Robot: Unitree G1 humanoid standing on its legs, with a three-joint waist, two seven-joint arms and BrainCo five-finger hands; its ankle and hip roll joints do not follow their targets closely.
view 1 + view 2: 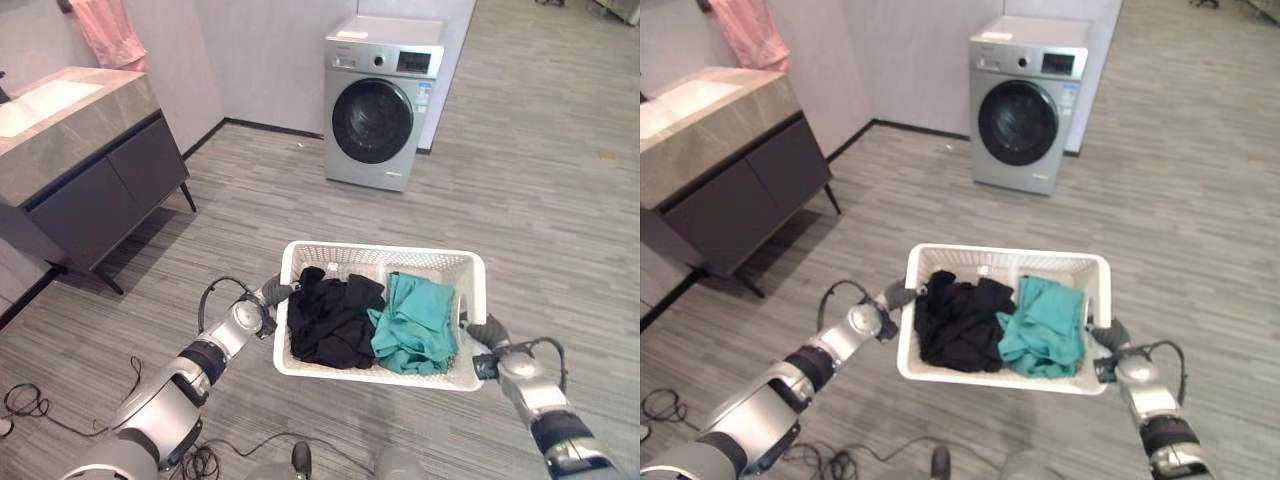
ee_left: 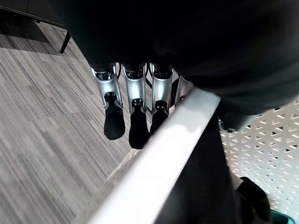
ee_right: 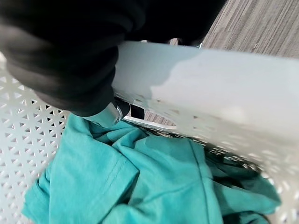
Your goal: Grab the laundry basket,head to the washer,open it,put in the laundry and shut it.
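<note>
A: Closest in are the two hands on the laundry basket point(image 1: 380, 262). The left hand point(image 1: 275, 293) sits at the basket's left short end; its wrist camera has the fingers point(image 2: 135, 107) hanging down the outside of the white rim point(image 2: 163, 158), hooked under it, so it has hold of the basket there.

B: And the other one?

A: The right hand point(image 1: 482, 331) is pressed to the opposite short end. Its wrist camera looks over the rim into the basket, with part of the hand down inside, but how far the fingers are curled I cannot tell.

B: What's in the basket?

A: A black garment point(image 1: 330, 318) in the half nearer the left hand, a teal garment point(image 1: 415, 325) touching it in the half nearer the right hand. The basket appears lifted off the floor, carried level between the arms.

B: And beyond it?

A: The washer point(image 1: 383, 100) stands well beyond the basket's far edge, against the wall, its round door point(image 1: 372, 121) closed. A dark vanity cabinet point(image 1: 95, 170) stands well off to the basket's left.

B: So which step?

A: Grabbing looks finished; I'd judge this the walk to the washer. Next calls for steady steps forward, basket kept level, stopping close enough to free a hand for the door.
</note>
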